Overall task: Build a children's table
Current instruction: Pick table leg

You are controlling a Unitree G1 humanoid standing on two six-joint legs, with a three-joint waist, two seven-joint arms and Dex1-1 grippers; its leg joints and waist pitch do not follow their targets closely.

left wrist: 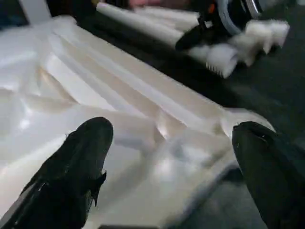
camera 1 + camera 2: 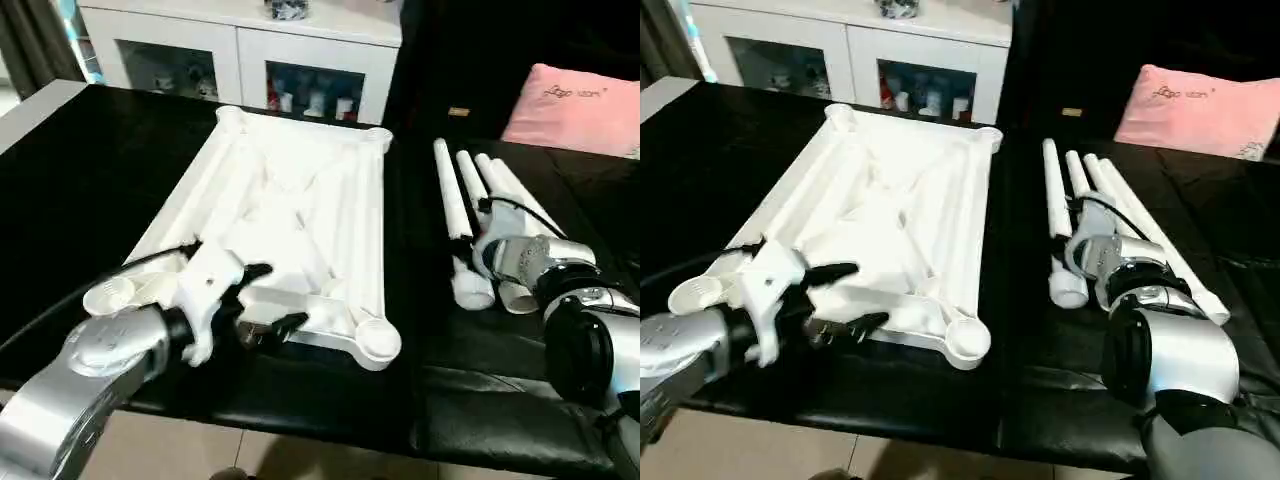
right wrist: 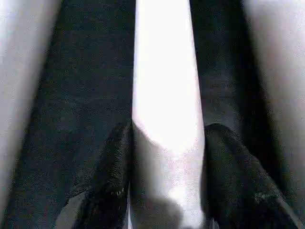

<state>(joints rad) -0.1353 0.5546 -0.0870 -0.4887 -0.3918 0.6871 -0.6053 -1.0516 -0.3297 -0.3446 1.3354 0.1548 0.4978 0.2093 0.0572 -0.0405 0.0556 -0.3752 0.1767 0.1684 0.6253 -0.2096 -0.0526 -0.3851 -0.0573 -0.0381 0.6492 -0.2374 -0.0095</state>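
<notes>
Nearest to the robot, the left gripper [image 2: 262,298] is hovering over the near edge of the tabletop [image 2: 300,200], with its two black fingers [image 1: 78,162] spread wide apart and nothing between them. One finger is standing over the ribbed inner side and the other is near the rim, just beside the near corner socket [image 2: 378,340]. On the other side, the right gripper [image 3: 167,143] is lying low over the row of legs [image 2: 480,200]. Its two fingers are pressing on both sides of one leg [image 3: 167,95], so it is pinching this white leg.

The tabletop is lying upside down on the black surface [image 2: 90,170], with the ribbed underside looking up and the round sockets showing at the corners. The legs are lying side by side on the same black surface, to the right of the tabletop and apart from it, with their thick ends pointing toward the robot.

Farther back, a pink pillow [image 2: 575,110] is resting at the right, beyond the legs. Behind the tabletop, a white cabinet [image 2: 240,50] with glass doors is standing.
</notes>
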